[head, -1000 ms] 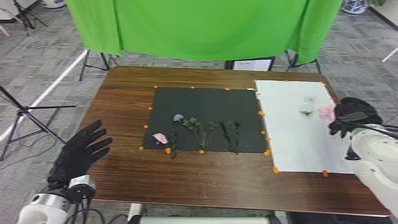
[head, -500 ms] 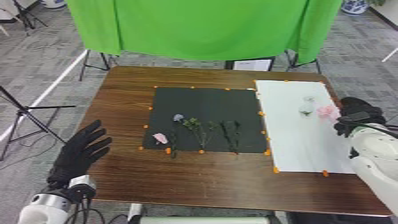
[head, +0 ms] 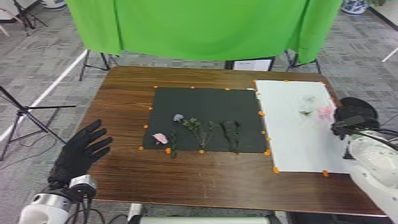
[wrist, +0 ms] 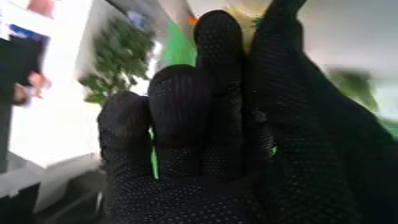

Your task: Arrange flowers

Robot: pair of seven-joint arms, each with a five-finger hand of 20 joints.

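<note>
Right hand [head: 357, 114]: at the outer edge of the white sheet [head: 306, 150], beside the pale pink flower [head: 325, 112]. Wrist view: grasp narrow, fingers near straight and close together, thumb close by. Cannot tell whether a stem lies between them.

Next outward, on the sheet: small green sprig [head: 306, 112], with a faint pale flower [head: 308, 99] beyond it. Then the black mat [head: 209, 102], taped to the surface [head: 204, 185]; on its near part lie a pink bloom [head: 160, 138], a blue bloom [head: 179, 117], leafy stems [head: 203, 131] and darker stems [head: 232, 135]. Left hand [head: 82, 150]: by the surface's left edge, fingers straight and spread.

Step in hand, judged: placing flowers on the sheet; early stage, several pieces on the mat. Method: lift clear of the laid flowers before crossing to the mat, pinch one stem low, carry bloom-first, set down gently, release before withdrawing. Risk: glove brushing petals or dragging the sprig.

Labels: framed page [head: 251, 65] beyond the far edge, print too small to read.
</note>
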